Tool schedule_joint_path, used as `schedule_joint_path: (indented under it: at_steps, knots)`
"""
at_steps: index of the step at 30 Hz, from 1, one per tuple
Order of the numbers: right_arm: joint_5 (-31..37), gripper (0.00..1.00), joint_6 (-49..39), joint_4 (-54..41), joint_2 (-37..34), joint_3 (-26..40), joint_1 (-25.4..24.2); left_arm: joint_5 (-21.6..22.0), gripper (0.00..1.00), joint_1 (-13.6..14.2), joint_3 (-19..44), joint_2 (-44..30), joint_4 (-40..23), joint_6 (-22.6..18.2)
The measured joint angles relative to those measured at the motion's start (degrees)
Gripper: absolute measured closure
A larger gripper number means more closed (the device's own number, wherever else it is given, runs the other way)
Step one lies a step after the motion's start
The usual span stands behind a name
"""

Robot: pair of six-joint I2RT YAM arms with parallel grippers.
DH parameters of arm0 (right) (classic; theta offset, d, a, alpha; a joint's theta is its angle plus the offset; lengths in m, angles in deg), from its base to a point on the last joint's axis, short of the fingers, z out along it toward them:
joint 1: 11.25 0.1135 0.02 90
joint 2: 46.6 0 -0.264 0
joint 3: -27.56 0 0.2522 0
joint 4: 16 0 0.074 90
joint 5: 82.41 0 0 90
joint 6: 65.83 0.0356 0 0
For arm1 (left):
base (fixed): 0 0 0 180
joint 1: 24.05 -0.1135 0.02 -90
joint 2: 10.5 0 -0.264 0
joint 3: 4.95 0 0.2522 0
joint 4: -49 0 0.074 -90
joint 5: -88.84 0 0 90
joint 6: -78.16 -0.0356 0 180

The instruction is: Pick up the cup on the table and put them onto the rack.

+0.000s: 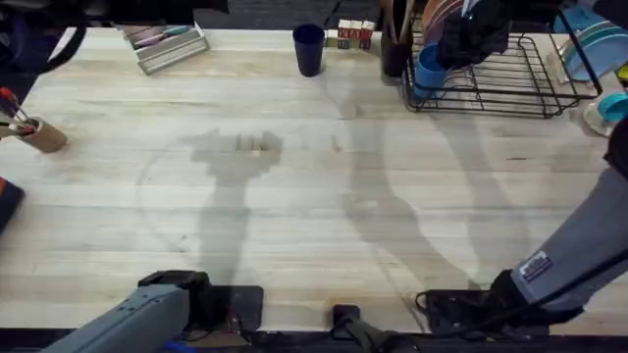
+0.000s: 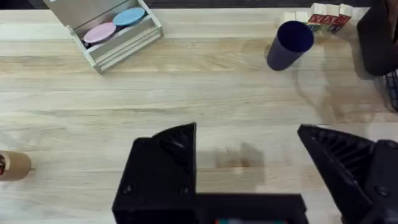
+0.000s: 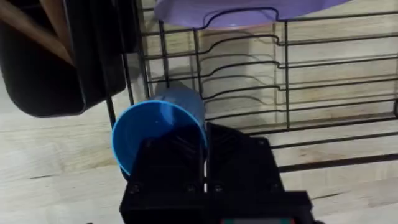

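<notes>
Right pincer (image 3: 204, 163) clenched on rim of light blue cup (image 3: 158, 134), cup at front-left corner of black wire rack (image 1: 510, 83), seemingly inside, not yet released. Left pincer (image 2: 249, 155) released, empty, high over counter (image 1: 294, 196). Dark blue cup (image 1: 308, 49) upright on counter beside rack, untouched. Judgement: one cup nearly placed, one left.

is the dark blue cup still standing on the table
Yes, the dark blue cup stands upright on the table, left of the rack.
</notes>
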Motion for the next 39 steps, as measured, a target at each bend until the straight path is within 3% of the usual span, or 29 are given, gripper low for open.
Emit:
schedule_joint_path:
  at_steps: [7,27,31,39]
  knots:
    - [0.56,0.968,0.0,-4.34,0.02,0.11,0.0,0.0,0.007,0.0,0.0,0.0,0.0,0.0]
    - [-3.35,0.965,-3.19,-5.36,0.02,0.2,-0.04,0.0,0.007,-0.02,0.0,-0.02,-0.87,0.0]
    - [-2.6,0.835,-3.74,-6.73,0.0,0.2,-0.04,0.0,0.007,-0.02,0.0,0.0,-0.87,0.0]
    - [-2.19,0.769,-4.14,-6.86,0.0,0.2,-0.04,0.0,0.008,0.0,0.0,-0.01,-0.87,0.0]
